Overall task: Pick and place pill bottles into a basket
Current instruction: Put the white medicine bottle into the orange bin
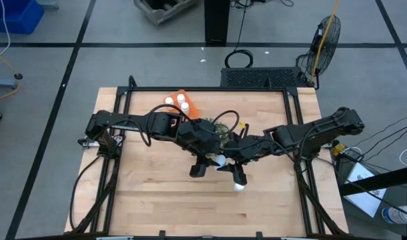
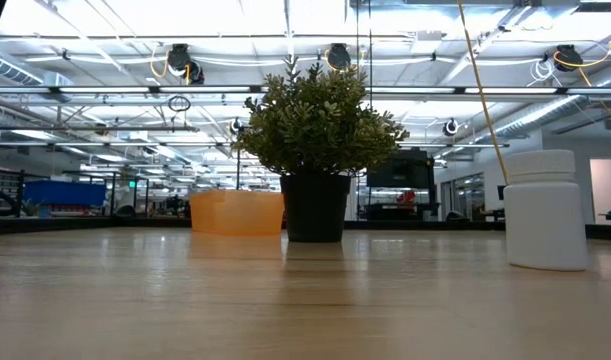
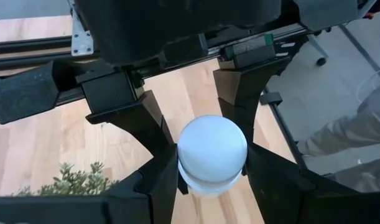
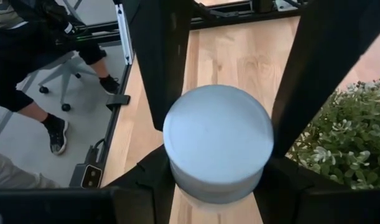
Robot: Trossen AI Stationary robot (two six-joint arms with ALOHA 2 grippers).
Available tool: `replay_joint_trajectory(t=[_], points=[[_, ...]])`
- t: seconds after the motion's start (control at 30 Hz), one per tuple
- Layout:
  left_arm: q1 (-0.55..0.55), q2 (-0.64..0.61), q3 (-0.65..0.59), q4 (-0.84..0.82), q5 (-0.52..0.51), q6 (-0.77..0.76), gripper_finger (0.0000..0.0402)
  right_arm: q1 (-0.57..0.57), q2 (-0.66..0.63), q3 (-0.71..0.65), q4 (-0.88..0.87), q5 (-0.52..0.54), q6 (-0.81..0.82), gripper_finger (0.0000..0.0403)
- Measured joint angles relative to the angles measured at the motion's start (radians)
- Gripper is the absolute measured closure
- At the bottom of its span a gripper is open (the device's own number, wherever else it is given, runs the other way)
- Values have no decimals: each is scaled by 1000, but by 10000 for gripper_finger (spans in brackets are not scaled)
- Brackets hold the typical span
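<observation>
both arms meet near the middle of the tabletop (image 1: 156, 200), just in front of the plant (image 1: 218, 129). left end effector (image 1: 208, 162) has its fingers (image 3: 155, 168) closed narrow around a white pill bottle (image 3: 212, 152); left wrist view shows the cap pinched between the two dark fingers, bottle clear of the wood below. right end effector (image 1: 231, 168) is likewise clamped on the same pill bottle (image 4: 217, 143); right wrist view shows a white end of it filling the gap between its fingers (image 4: 301, 81), with the plant just beside it. in the high view a white bottle end (image 1: 220, 161) shows between the two end effectors. another bottle (image 1: 239, 186) stands upright on the tabletop just in front of the right end effector, toward the front edge; in the low view it's the big white bottle at the right (image 2: 544, 209), apart from both arms. orange basket (image 1: 185, 103) sits near the back edge, left of centre, just behind and to the left of the plant; low view has it touching or nearly touching the plant's black pot (image 2: 314, 207), can't tell which. the basket holds three bottles (image 1: 181, 101), white caps up. a person's legs and shoes (image 4: 56, 134) and a chair base (image 4: 59, 84) are on the floor beyond the tabletop's edge.
</observation>
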Motion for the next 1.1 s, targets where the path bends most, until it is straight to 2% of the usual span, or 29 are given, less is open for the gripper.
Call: replay_joint_trajectory(t=[0.17, 0.4, 0.9, 1.1], points=[[3, 0, 1, -12, -26, -1, 215, -1, 0, -1, 4, 4, 2, 244], [29, 0, 1, -13, 60, -2, 215, -1, 0, -1, 12, 2, 9, 244], [32, 0, 0, -12, 57, 49, 215, 0, 0, -1, 12, 1, 8, 244], [32, 0, 0, -11, 46, 50, 245, 0, -2, -1, 14, -11, 7, 236]])
